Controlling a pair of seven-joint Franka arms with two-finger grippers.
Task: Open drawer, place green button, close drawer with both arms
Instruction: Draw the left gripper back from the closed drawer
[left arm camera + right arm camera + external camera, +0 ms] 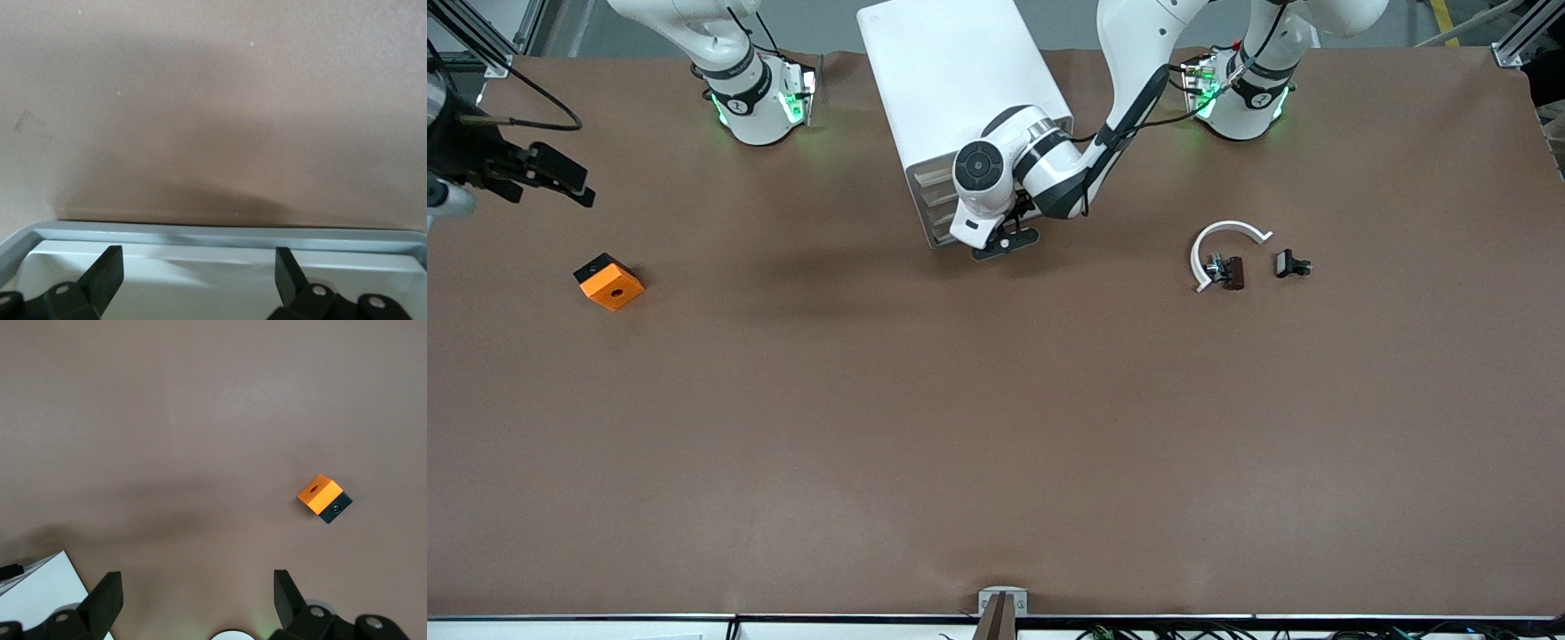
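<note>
In the front view, the left gripper [1005, 242] is seen with fingers spread and empty at the pale drawer [930, 178] fronts of the smooth white cabinet [951, 80], shut flat; in the left wrist view a grey-white rim [220, 237] is seen; in the right wrist view, the right gripper [197, 600] is seen spread above an orange cube [323, 497].

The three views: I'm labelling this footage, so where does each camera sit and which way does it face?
Front view: high across the table, facing both arms' bases, cabinet and orange cube.
Left wrist view: on the left arm, over a drawer; left gripper open.
Right wrist view: on the right arm, above the table; right gripper open.
Shared: the orange cube, front and right wrist views.
</note>
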